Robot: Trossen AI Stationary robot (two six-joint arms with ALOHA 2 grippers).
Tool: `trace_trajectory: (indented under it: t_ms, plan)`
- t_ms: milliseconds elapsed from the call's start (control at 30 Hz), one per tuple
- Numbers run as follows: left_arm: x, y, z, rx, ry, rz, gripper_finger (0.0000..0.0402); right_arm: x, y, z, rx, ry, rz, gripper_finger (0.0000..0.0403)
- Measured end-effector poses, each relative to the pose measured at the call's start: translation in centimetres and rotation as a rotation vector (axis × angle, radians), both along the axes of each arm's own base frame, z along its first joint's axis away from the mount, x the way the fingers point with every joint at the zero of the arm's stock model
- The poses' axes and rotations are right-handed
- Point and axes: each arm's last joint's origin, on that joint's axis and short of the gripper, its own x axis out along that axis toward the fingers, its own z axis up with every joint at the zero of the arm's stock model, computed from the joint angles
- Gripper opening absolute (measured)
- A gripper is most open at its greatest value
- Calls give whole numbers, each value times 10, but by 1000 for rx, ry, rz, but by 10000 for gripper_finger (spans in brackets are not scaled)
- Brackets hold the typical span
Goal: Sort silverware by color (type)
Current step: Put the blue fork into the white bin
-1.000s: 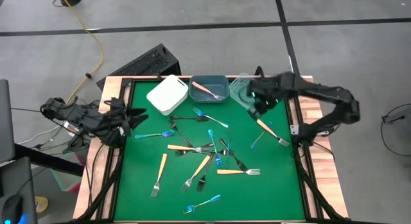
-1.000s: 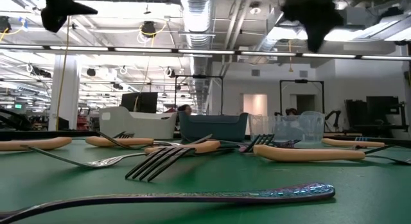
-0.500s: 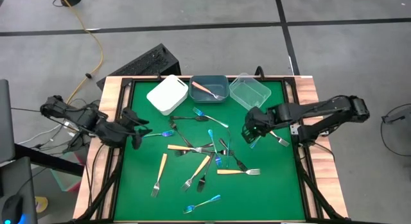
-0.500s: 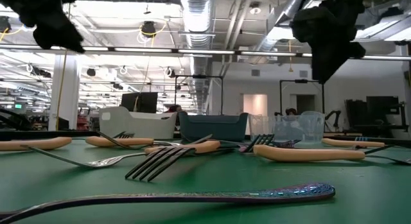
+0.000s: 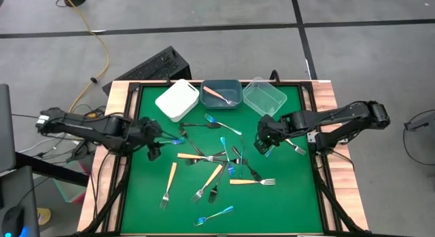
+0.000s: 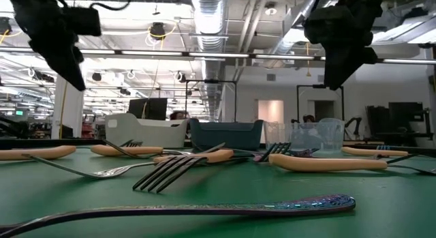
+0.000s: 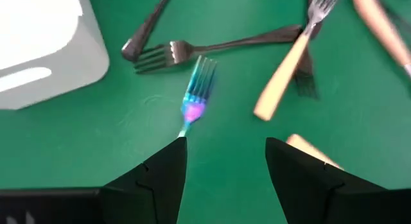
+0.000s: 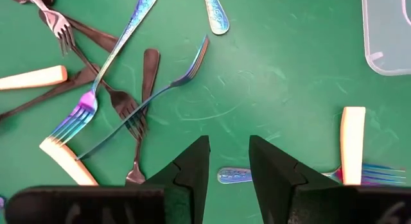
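Across the green mat [image 5: 285, 196], the silverware [image 5: 217, 157] lies scattered and overlapping. Left gripper [image 5: 153, 150] hovers, jaws spread, over a blue fork [image 7: 196, 99]; right gripper [image 5: 262, 144], jaws part-open and empty, hangs above another blue fork [image 8: 234, 175]. Risk: crossed handles may lift together, causing mis-sorting.

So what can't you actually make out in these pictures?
- High view: the left gripper covers the handle of the blue fork under it.
- Right wrist view: the right gripper hides part of a blue handle.
- Low view: the grey-blue bin wall hides its contents.
- Left wrist view: the white bin is cut off by the edge.
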Motion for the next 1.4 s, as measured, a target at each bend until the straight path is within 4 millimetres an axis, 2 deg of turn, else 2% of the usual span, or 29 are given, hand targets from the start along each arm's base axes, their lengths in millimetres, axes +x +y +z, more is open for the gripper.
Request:
trace_trajectory:
  t_ms: [200, 500, 700, 833, 1033, 1167, 1400]
  plan:
    - [14, 23, -8, -53, 40, -11, 197, 0, -1, 0, -28, 3, 15, 127]
    - [35, 45, -45, -152, 174, 13, 197, 0, -2, 0, -68, 7, 32, 127]
    - [53, 51, -70, -171, 264, -2, 197, 0, -2, 0, -76, 12, 53, 127]
    - [58, 54, -89, -122, 380, 5, 197, 0, -2, 0, -77, 13, 54, 127]
    - [63, 54, -102, -140, 459, -36, 193, 0, -2, 0, -77, 17, 55, 127]
    - [64, 54, -102, -145, 456, -28, 157, 0, -1, 0, -78, 17, 57, 127]
    - [62, 54, -101, -163, 434, 28, 21, 0, -1, 0, -78, 16, 57, 127]
